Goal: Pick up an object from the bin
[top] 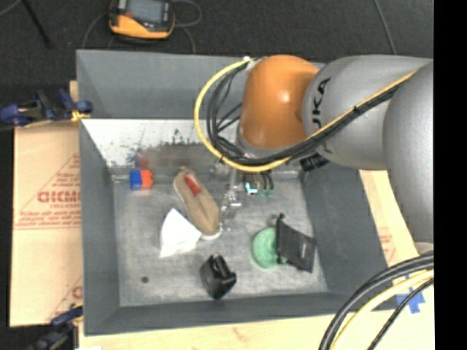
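My gripper (230, 206) hangs below the orange cover near the middle of the bin, its metal fingers pointing down beside the right end of a tan oblong brush-like thing with a red stripe (195, 201). Nothing shows between the fingers. A crumpled white paper piece (177, 233) lies just left and below. A green round thing (264, 248) with a black flat piece (295, 246) against it lies to the lower right.
A small blue and orange block (141, 179) sits near the back left wall. A black lumpy thing (217, 275) lies near the front wall. The arm and its cables cover the bin's back right part.
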Action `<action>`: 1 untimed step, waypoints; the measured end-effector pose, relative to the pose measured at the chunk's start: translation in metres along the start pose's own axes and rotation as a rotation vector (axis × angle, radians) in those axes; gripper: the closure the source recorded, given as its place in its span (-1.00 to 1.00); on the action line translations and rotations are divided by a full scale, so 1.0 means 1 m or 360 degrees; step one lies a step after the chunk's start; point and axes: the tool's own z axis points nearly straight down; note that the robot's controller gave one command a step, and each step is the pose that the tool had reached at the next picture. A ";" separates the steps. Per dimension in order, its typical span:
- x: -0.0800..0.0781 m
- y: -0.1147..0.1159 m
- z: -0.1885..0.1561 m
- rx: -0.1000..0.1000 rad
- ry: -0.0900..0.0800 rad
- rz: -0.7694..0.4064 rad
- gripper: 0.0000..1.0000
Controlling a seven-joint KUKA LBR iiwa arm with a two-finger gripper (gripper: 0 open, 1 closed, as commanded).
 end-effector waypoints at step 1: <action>-0.002 0.000 -0.005 -0.0001 -0.0012 0.0002 -1.00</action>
